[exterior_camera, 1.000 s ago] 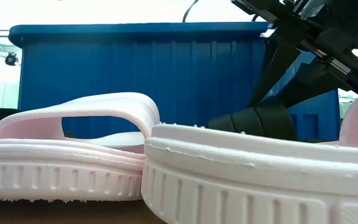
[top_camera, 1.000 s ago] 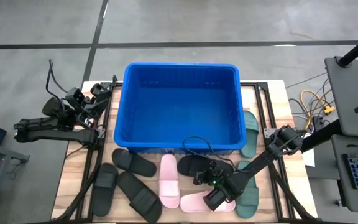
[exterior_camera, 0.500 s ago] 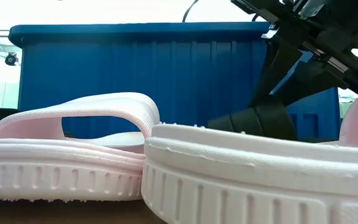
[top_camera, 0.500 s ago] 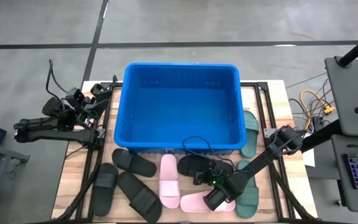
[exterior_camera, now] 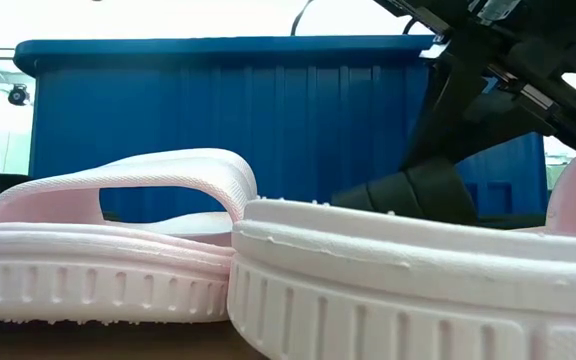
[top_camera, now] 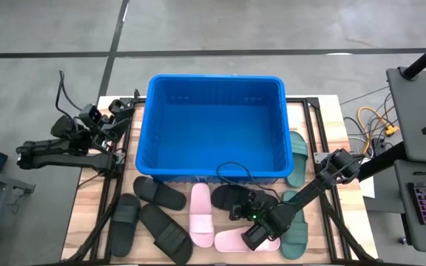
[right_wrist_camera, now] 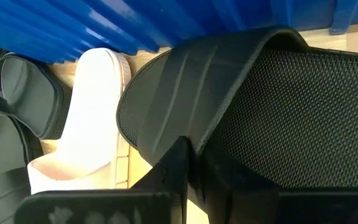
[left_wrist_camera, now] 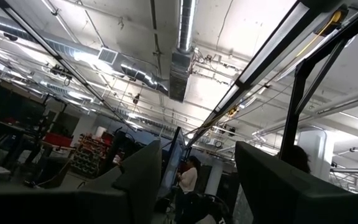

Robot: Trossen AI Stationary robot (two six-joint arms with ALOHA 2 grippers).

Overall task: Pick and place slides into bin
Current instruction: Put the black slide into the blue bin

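The blue bin (top_camera: 214, 125) stands mid-table at the far side. Along the near side lie three black slides (top_camera: 159, 193) (top_camera: 124, 222) (top_camera: 167, 233), two pink slides (top_camera: 201, 214) (top_camera: 235, 240) and a green slide (top_camera: 294, 230). Another green slide (top_camera: 298, 157) lies to the right of the bin. My right gripper (top_camera: 247, 208) is shut on the fourth black slide (top_camera: 231, 196), just in front of the bin's near wall. My left gripper (left_wrist_camera: 197, 180) is open and empty at the table's left edge (top_camera: 117, 112), pointing up at the ceiling. My right gripper pinches the near edge of the black slide's wide strap (right_wrist_camera: 188, 146) between its two fingers, one over the strap's outer face and one beneath it. The fingers come slanting from the near right. In the low view the pink slide hides the slide's underside (exterior_camera: 398, 190).
The pink slide (exterior_camera: 108, 250) lies close to the left of the held slide, and the other pink slide (exterior_camera: 418, 290) just in front of it. The bin's near wall (exterior_camera: 228, 130) rises right behind it. A metal frame (top_camera: 313, 133) runs along the bin's sides.
My right gripper has closed on the black slide's strap. My left arm has kept still.
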